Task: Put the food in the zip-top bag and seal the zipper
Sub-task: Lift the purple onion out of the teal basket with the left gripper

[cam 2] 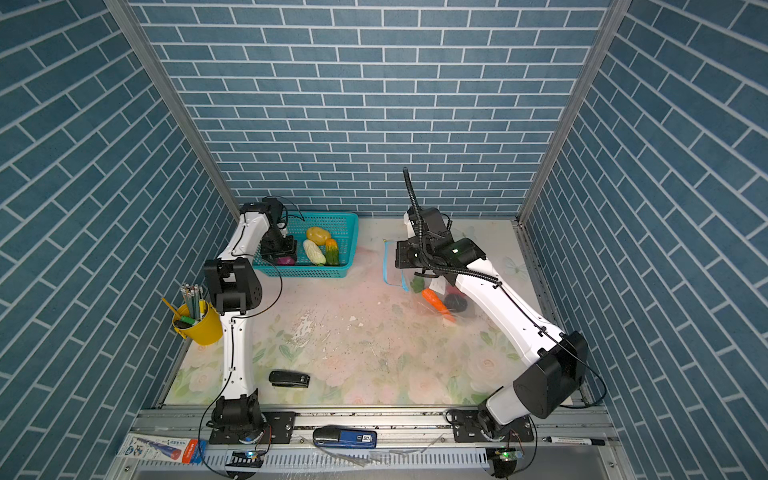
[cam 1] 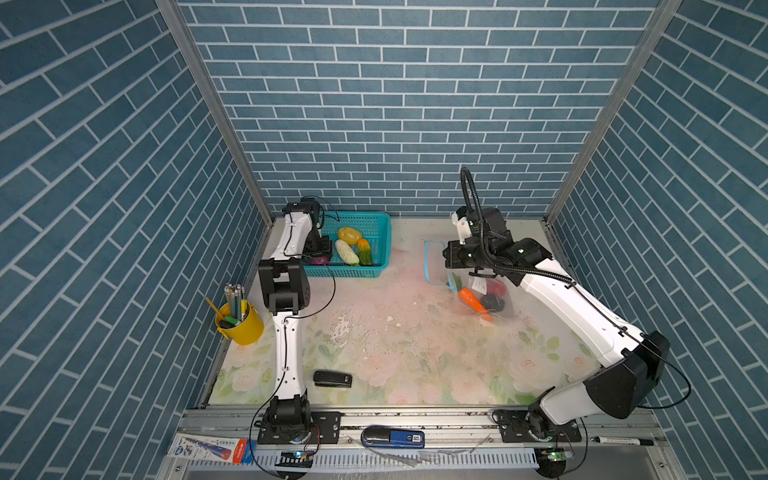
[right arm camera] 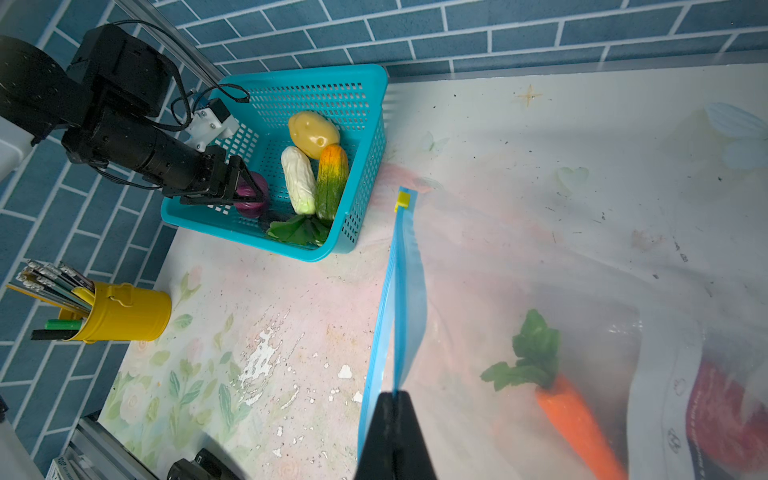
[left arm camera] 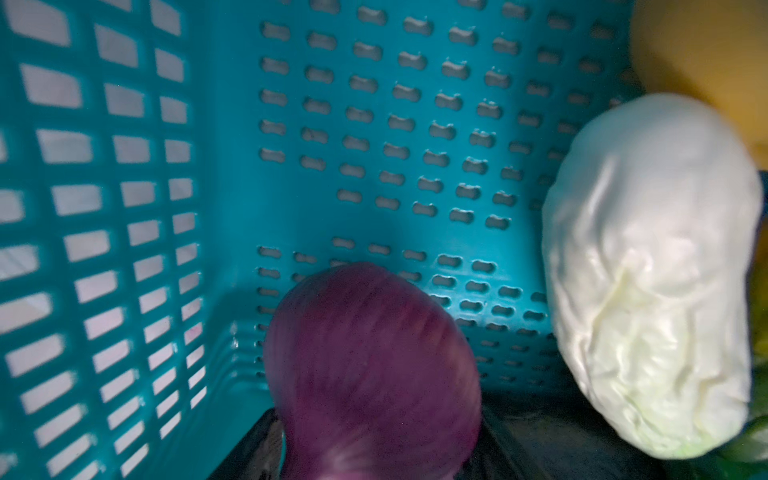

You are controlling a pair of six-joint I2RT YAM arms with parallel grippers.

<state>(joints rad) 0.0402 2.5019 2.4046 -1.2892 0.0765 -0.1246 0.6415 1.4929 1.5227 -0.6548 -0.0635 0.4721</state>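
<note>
The purple onion (left arm camera: 374,374) lies in a corner of the teal basket (cam 1: 374,220). My left gripper (right arm camera: 249,191) is open, its fingers on either side of the onion with a thin gap showing on one side. A yellow potato (cam 1: 349,235), a white cabbage (cam 1: 347,252) and a green-orange piece (cam 1: 365,251) lie beside it. The zip-top bag (cam 1: 486,291) lies at the right and holds a carrot (right arm camera: 573,419), a red piece (right arm camera: 723,415) and a dark piece (cam 1: 492,301). My right gripper (right arm camera: 392,395) is shut on the blue zipper (right arm camera: 399,291). The yellow slider (right arm camera: 402,200) sits at its far end.
A green leafy piece (right arm camera: 299,230) lies in the basket's near corner. A yellow cup of pencils (cam 1: 239,320) stands at the left edge. A black stapler (cam 1: 332,379) lies near the front. A blue device (cam 1: 392,438) and a marker (cam 1: 619,440) rest on the front rail.
</note>
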